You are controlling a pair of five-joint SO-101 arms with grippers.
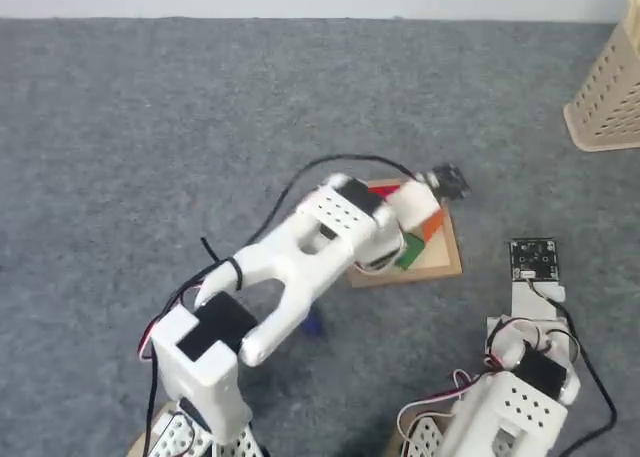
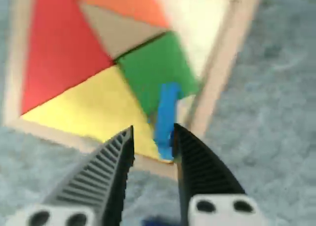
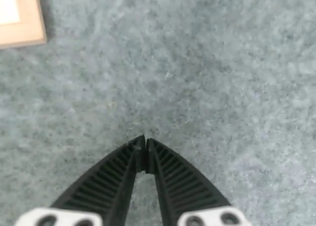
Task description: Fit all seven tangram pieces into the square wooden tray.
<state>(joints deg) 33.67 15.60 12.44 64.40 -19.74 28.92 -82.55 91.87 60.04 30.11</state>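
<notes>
Closed jaws above grey carpet [image 3: 222, 77], wooden tray [image 3: 22, 35] corner well apart.

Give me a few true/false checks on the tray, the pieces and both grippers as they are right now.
1. The right gripper is shut over bare carpet. True.
2. The tray is completely filled. False: a pale bare patch remains next to the green piece.
3. The red piece lies on the carpet outside the tray. False: it sits in the tray, bordering the yellow piece.
4. The left gripper is at the tray, with a blue piece between its fingertips. True.
</notes>
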